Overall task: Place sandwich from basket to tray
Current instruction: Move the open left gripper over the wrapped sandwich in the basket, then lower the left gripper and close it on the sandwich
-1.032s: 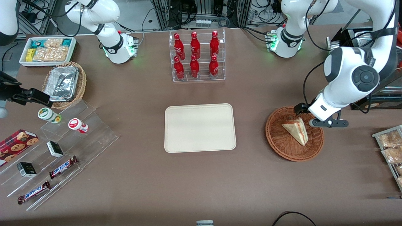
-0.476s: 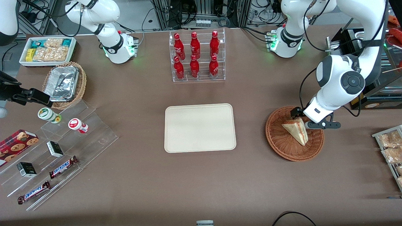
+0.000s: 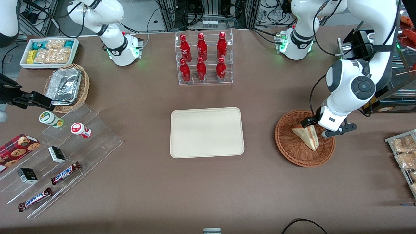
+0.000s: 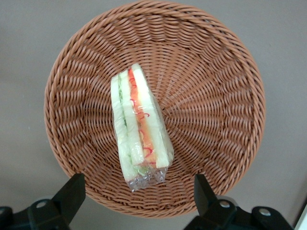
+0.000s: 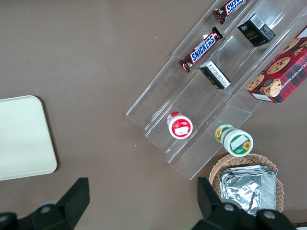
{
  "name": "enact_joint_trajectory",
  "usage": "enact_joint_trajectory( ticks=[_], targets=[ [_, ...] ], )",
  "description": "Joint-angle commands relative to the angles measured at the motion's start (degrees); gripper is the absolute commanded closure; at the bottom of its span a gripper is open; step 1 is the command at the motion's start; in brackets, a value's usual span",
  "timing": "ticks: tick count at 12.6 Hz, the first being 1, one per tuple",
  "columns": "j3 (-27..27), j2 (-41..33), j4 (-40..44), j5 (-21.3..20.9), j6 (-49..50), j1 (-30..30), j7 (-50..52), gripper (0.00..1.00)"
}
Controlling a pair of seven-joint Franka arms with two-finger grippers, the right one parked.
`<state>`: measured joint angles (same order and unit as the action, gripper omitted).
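Note:
The sandwich (image 3: 307, 137), a pale wrapped wedge with red and yellow-green filling, lies in the round reddish-brown wicker basket (image 3: 289, 148) toward the working arm's end of the table. It also shows in the left wrist view (image 4: 139, 129), resting in the basket (image 4: 216, 96). My left gripper (image 3: 317, 127) hovers above the basket's edge farther from the front camera, over the sandwich's wide end. Its fingers (image 4: 72, 194) are spread wide and hold nothing. The cream-beige tray (image 3: 207, 132) lies flat at the table's middle.
A clear rack of red bottles (image 3: 203, 58) stands farther from the front camera than the tray. Snack packets on a rack (image 3: 404, 156) lie at the working arm's end. A tan basket with foil containers (image 3: 66, 86) and a clear stepped stand (image 3: 61, 156) lie toward the parked arm's end.
My left gripper has moved in over the basket toward the sandwich and turned at the wrist. The sandwich has not moved.

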<state>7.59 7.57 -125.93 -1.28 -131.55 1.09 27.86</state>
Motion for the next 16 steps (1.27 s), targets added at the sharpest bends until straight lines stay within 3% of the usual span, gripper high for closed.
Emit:
enact_joint_trajectory(
  ticks=[1, 3, 13, 16],
  targets=[
    [0.2, 1.0, -1.0, -0.9, -3.3, 0.2, 10.2, 0.00],
    [0.2, 1.8, -1.2, -0.8, -4.5, 0.2, 14.1, 0.00],
    [-0.2, 7.3, -1.1, -0.8, -8.7, 0.3, 14.5, 0.00],
    [-0.6, 8.0, -1.0, -0.9, -8.6, 0.3, 15.9, 0.67]
  ],
)
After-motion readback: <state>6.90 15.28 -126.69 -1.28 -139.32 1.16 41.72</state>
